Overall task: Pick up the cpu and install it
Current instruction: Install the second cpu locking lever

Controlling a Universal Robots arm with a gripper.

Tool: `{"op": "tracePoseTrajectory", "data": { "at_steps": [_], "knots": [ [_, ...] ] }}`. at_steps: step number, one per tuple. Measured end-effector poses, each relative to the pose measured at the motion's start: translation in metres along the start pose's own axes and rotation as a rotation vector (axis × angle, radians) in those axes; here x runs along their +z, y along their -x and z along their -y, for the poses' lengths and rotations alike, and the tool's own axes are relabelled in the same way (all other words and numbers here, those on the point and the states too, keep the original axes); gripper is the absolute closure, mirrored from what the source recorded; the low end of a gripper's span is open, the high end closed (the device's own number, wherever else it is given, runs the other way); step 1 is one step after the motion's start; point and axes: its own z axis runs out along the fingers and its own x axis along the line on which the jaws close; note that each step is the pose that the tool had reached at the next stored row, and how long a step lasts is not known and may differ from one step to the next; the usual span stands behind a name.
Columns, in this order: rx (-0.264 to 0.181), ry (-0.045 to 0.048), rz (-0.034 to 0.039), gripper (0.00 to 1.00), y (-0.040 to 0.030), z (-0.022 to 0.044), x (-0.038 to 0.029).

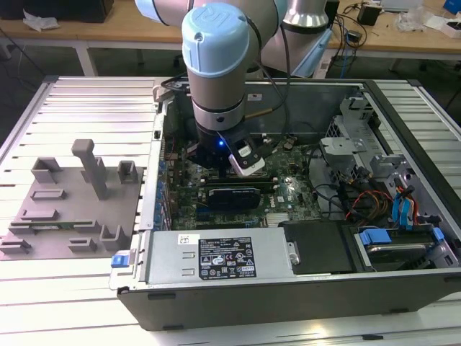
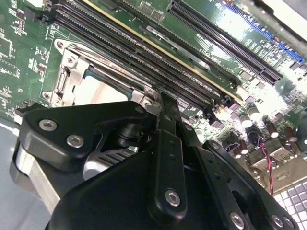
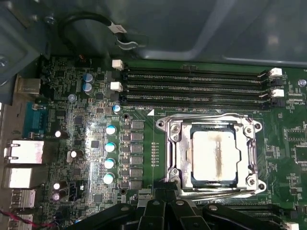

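The cpu (image 3: 214,157), a square chip with a smeared silvery top, lies flat in the metal socket frame (image 3: 174,143) on the green motherboard; one corner of the cpu (image 2: 101,90) also shows in the second wrist view. My gripper (image 3: 165,195) hangs just over the socket's near edge, its black fingers (image 2: 163,108) shut together with nothing between them. In the exterior view the arm's wrist (image 1: 216,72) stands upright inside the open computer case (image 1: 288,295) and hides the socket.
Long memory slots (image 3: 192,84) run beside the socket. A dark expansion card (image 1: 232,196), a power supply (image 1: 216,259) and drive bays with cables (image 1: 374,194) crowd the case. A grey fixture plate (image 1: 72,209) lies on the table at the exterior view's left.
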Motion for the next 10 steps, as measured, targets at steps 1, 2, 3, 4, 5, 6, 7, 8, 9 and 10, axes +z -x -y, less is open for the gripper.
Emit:
{"op": "tracePoseTrajectory", "data": {
  "at_steps": [1, 2, 3, 4, 5, 6, 7, 8, 9, 10],
  "knots": [
    [0.000, 0.0012, 0.0003, 0.89, 0.0001, -0.0001, 0.0003],
    [0.000, 0.0006, 0.0000, 0.89, 0.0002, 0.0001, 0.0001],
    [0.000, 0.0003, -0.0003, 0.89, 0.0006, 0.0002, 0.0000],
    [0.000, 0.0003, -0.0003, 0.89, 0.0011, 0.0003, 0.0000],
    [0.000, 0.0003, -0.0002, 0.89, 0.0014, 0.0003, 0.0000],
    [0.000, 0.0003, -0.0002, 0.89, 0.0016, 0.0002, -0.0002],
    [0.000, 0.0002, -0.0003, 0.89, 0.0018, 0.0001, -0.0007],
    [0.000, 0.0003, -0.0003, 0.89, 0.0019, 0.0000, -0.0012],
    [0.000, 0.0005, -0.0007, 0.89, 0.0025, -0.0001, -0.0020],
    [0.000, 0.0005, -0.0011, 0.89, 0.0031, 0.0000, -0.0024]
  ]
}}
